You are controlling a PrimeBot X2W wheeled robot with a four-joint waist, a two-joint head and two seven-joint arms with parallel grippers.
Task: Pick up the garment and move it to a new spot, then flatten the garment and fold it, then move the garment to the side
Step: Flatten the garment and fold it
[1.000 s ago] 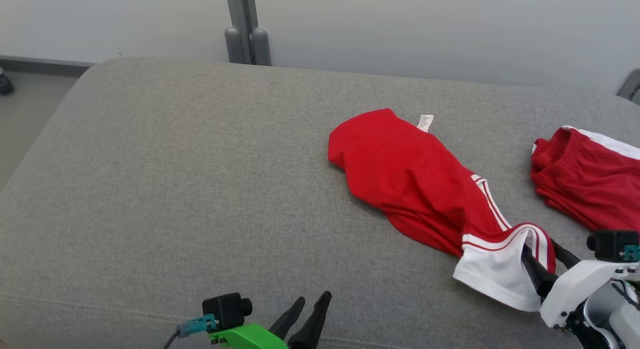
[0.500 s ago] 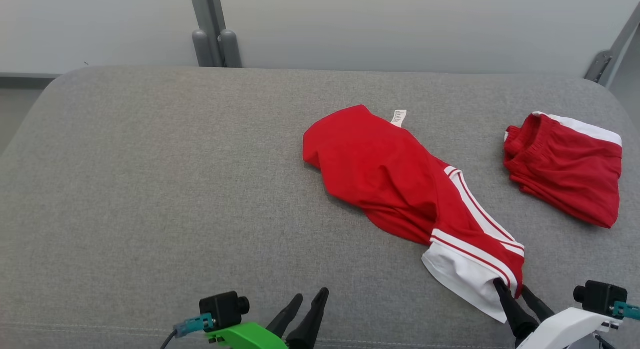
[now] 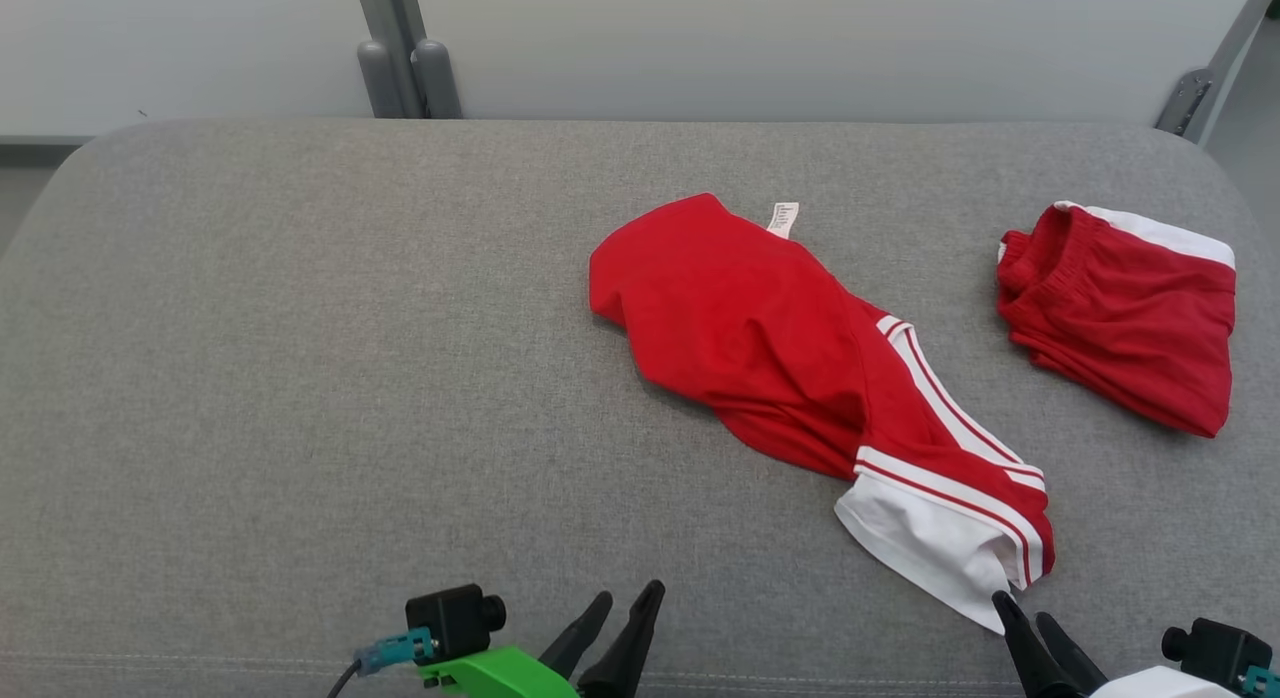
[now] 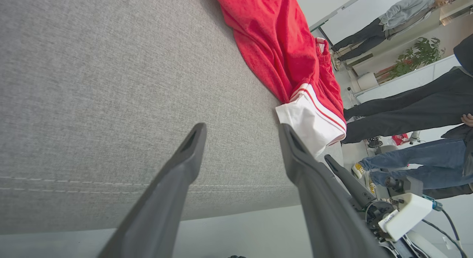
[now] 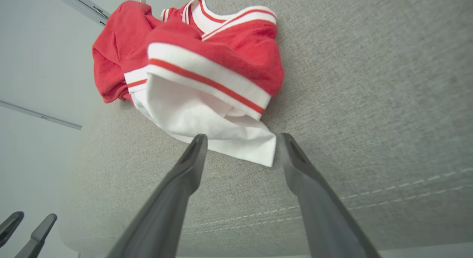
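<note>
Garment lies crumpled; left wrist view catches bystanders.

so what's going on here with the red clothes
A two-armed robot is working on a crumpled red garment on a grey padded surface. Its right hand is open, fingertips at the garment's white hem, gripping nothing. The left hand is open too, over bare padding. A second red garment lies folded to its right. The first one is not flattened yet.
</note>
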